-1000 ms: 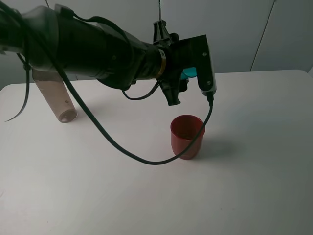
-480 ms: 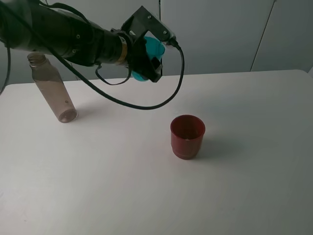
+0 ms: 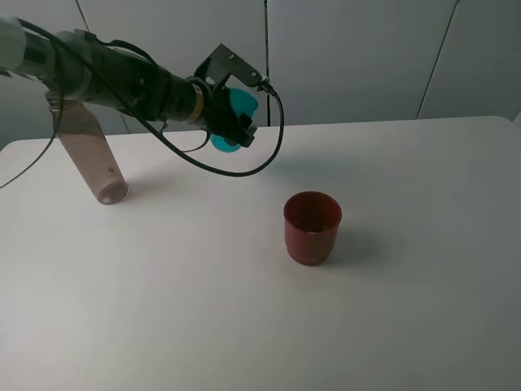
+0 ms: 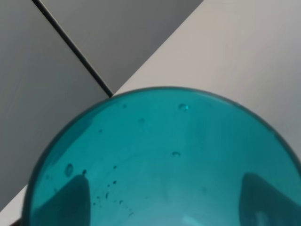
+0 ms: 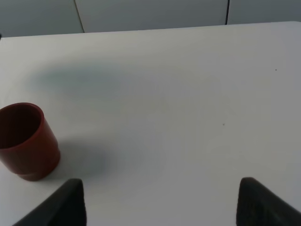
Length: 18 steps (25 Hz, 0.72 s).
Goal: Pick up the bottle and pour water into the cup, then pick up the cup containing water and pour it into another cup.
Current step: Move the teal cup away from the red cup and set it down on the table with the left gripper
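Observation:
My left gripper (image 3: 230,122) is shut on the teal cup (image 3: 241,103) and holds it in the air over the back of the table, up and left of the red cup (image 3: 312,226). The teal cup (image 4: 160,160) fills the left wrist view, with droplets on its wall and the dark fingers (image 4: 70,202) showing through it. The red cup stands upright mid-table and also shows in the right wrist view (image 5: 26,141). The smoky bottle (image 3: 88,155) stands at the far left, partly hidden by the left arm. My right gripper (image 5: 164,205) is open and empty, right of the red cup.
The white table (image 3: 423,309) meets a grey panelled wall (image 3: 366,57) at its back edge. A black cable (image 3: 244,167) loops down from the left wrist towards the table.
The left arm has drawn back and to the left, carrying the teal cup away from above the red cup. The bottle has come into fuller view. The red cup has not moved.

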Each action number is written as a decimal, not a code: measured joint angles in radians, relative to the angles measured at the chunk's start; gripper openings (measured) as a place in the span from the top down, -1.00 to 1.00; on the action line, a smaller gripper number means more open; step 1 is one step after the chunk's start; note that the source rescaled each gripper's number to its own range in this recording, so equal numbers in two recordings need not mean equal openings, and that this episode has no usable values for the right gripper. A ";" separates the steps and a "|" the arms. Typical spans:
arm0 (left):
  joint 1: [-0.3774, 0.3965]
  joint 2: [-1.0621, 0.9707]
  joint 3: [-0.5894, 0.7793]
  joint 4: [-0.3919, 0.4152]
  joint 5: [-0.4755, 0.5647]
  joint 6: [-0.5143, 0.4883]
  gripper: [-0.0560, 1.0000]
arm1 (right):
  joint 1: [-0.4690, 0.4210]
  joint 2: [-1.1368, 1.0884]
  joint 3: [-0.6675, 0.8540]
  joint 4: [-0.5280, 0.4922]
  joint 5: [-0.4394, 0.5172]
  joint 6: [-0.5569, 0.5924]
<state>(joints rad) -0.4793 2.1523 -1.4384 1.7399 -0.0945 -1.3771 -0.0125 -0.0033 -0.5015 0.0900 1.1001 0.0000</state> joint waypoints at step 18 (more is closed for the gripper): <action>0.019 0.185 -0.111 -0.900 -0.255 0.741 0.69 | 0.000 0.000 0.000 0.000 0.000 -0.006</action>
<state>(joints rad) -0.4601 2.3372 -1.5490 0.8399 -0.3491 -0.6358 -0.0125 -0.0033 -0.5015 0.0900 1.1001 -0.0056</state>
